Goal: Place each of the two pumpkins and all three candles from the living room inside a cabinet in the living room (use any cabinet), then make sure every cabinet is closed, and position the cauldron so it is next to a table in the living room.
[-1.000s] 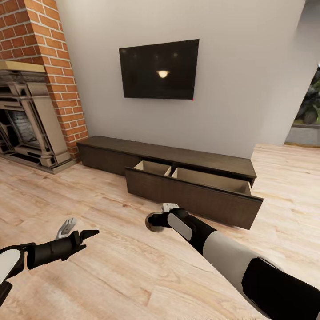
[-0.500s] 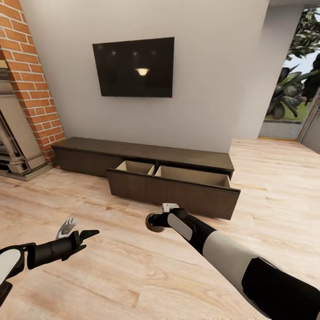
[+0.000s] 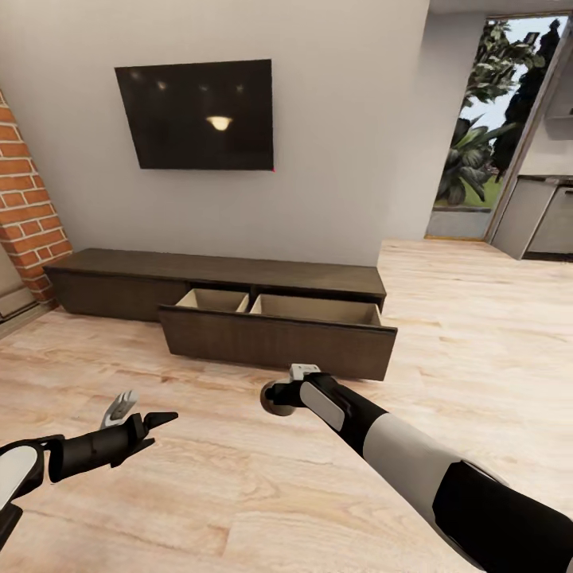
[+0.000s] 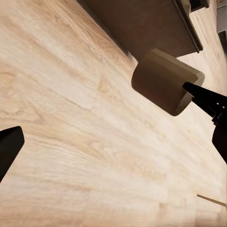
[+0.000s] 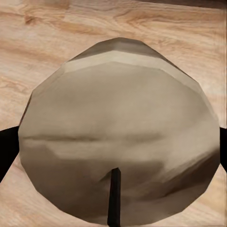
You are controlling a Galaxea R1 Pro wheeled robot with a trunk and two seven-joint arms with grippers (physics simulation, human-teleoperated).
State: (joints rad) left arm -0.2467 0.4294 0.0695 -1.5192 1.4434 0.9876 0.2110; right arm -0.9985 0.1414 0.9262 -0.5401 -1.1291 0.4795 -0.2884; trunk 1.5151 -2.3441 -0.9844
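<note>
Head view panned right; cabinet (image 3: 239,306) shifted left.

The right arm (image 3: 414,461) wore a glossy black upper shell, a pale grey-white forearm segment and a black wrist with a white oval panel. The left arm (image 3: 72,458) was matte black with a white cuff, ending in pointed black fingers (image 3: 159,418).

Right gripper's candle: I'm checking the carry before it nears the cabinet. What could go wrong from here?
1. The candle bulges well past the right gripper, so it might slip.
2. The cabinet drawer stands open with a tall front panel; a low approach might knock the candle against it.
3. The left gripper hangs empty with jaws apart, well above the floor.
</note>
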